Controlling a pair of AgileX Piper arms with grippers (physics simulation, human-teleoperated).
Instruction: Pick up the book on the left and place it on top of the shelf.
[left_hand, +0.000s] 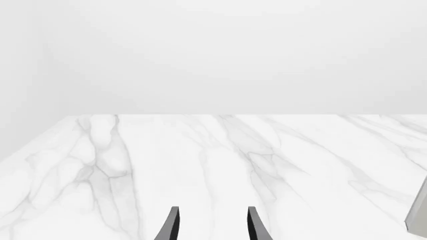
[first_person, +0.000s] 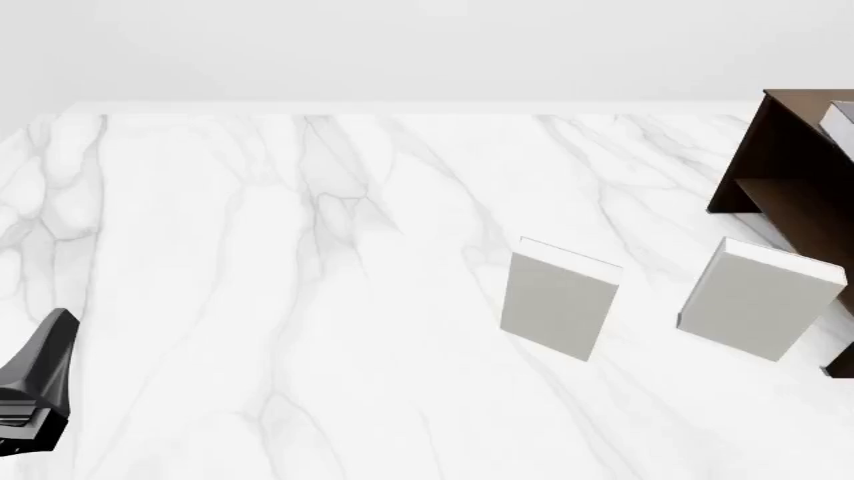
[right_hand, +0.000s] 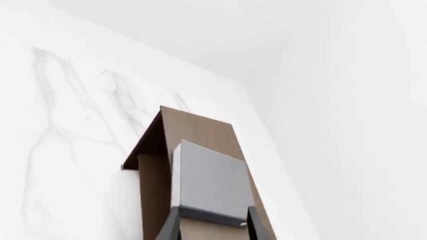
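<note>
In the right wrist view the grey book (right_hand: 210, 180) lies flat on the brown top of the shelf (right_hand: 200, 131), its dark near edge toward me. My right gripper (right_hand: 213, 214) is open, its fingers (right_hand: 172, 226) standing at the book's two near corners. From the front, only a grey corner of the book (first_person: 841, 122) shows, on the top of the shelf (first_person: 790, 200) at the right edge; the right arm is out of that frame. My left gripper (left_hand: 212, 214) is open over bare marble, holding nothing.
Two pale grey-white books stand upright on the marble table (first_person: 267, 300): one in the middle (first_person: 561, 300), the other (first_person: 758, 300) just in front of the shelf. The left arm (first_person: 34, 385) sits low at the front-left corner.
</note>
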